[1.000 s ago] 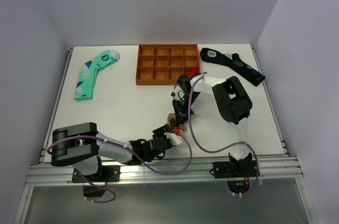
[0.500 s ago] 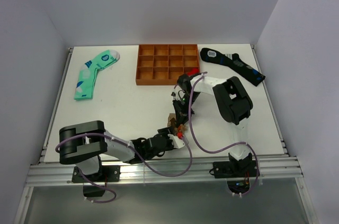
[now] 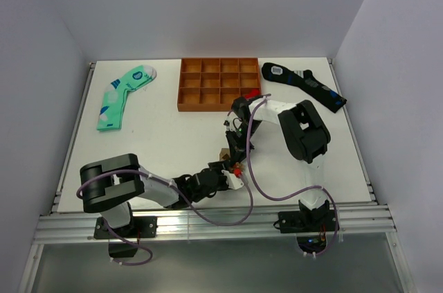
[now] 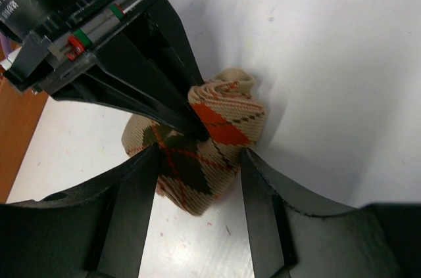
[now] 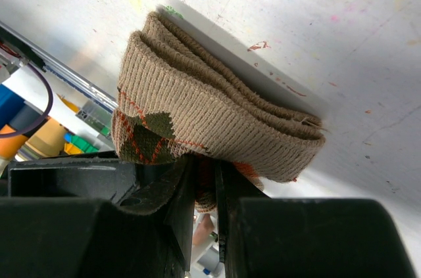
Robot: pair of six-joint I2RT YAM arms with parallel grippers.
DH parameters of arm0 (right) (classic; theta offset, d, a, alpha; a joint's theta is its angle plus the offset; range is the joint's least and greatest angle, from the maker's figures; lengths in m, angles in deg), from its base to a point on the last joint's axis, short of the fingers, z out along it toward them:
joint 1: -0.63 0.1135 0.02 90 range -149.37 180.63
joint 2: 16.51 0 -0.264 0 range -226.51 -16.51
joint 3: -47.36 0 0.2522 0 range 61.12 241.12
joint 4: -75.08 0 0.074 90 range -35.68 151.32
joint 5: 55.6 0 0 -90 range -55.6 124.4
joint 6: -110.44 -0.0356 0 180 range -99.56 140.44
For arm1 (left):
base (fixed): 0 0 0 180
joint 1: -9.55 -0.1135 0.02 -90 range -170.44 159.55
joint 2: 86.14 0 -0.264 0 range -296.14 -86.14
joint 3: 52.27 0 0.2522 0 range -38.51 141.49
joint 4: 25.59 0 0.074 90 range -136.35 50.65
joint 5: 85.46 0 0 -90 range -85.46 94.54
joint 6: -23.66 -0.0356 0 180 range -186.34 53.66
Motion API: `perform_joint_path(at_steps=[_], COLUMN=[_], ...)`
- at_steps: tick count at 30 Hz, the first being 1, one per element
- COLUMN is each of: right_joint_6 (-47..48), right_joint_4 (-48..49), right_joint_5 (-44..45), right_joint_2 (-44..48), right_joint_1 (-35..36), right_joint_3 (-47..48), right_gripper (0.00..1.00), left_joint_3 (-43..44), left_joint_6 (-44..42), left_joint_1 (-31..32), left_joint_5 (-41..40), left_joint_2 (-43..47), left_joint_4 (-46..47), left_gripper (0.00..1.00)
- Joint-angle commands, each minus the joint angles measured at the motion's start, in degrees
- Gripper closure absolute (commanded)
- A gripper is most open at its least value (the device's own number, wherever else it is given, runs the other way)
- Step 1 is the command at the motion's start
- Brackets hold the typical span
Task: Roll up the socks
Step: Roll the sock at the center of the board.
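The tan-brown argyle sock [image 3: 224, 156] lies as a rolled bundle on the white table, between both grippers. In the right wrist view the sock [image 5: 217, 110] shows as stacked ribbed folds, and my right gripper [image 5: 205, 176] is shut on a fold at its underside. In the left wrist view the sock [image 4: 217, 130] sits between my left gripper's [image 4: 198, 163] spread fingers. The left finger [image 4: 131, 206] touches its side, while the right finger [image 4: 263, 199] stands just off it. From the upper left, the right arm's black fingers [image 4: 177, 110] pinch the sock. From above, my left gripper [image 3: 228, 170] is just in front of my right gripper [image 3: 233, 157].
An orange-brown compartment tray [image 3: 208, 107] stands at the back centre. The mint-green sock [image 3: 123, 93] lies at the back left and the black sock [image 3: 304, 85] at the back right. Purple cables [image 3: 249, 168] loop beside both arms.
My left arm has slid right and toward the back, bringing its open fingers closer around the sock. The right gripper has kept its grip in the same place.
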Motion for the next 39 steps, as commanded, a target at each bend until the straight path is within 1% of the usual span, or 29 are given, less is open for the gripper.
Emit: perform_joint_path(at_steps=[1,5,7,12,21,28,32,36,39], right_joint_6=[5.32,5.41,5.41,5.41,5.24,5.41,5.41,5.32,5.24], right_joint_4=[7.43,7.44,7.43,7.43,7.43,7.52,7.44,7.7,7.52], right_joint_5=[22.14,22.05,22.06,22.14,22.84,22.85,22.85,23.02,22.85], right_joint_2=[-3.71,-3.72,-3.89,-3.72,-3.72,-3.19,-3.28,-3.1,-3.36], right_joint_1=[-1.09,-1.09,-1.09,-1.09,-1.09,-1.09,-1.09,-1.09,-1.09], right_joint_3=[-2.94,-2.94,-2.86,-3.03,-3.03,-3.39,-3.3,-3.56,-3.38], right_gripper=[0.96,0.96,0.96,0.96,0.96,0.97,0.97,0.97,0.98], left_joint_3=[3.01,4.5,5.03,4.94,4.86,4.5,4.07,5.38,4.68], left_joint_6=[-2.83,-3.97,-4.06,-4.24,-4.24,-3.98,-4.06,-3.54,-3.1], left_joint_1=[-2.58,-4.78,-5.31,-5.31,-5.66,-6.89,-7.16,-8.91,-9.7], left_joint_5=[3.49,7.45,7.98,10.35,11.24,11.77,12.28,15.53,15.89], left_joint_2=[-1.02,-1.11,-0.84,-1.1,-1.11,-2.16,-0.5,2.57,5.04], left_joint_4=[0.88,-2.38,-3.78,-6.95,-10.2,-10.73,-12.57,-19.23,-19.25], left_gripper=[0.42,0.42,0.42,0.41,0.41,0.41,0.41,0.39,0.37])
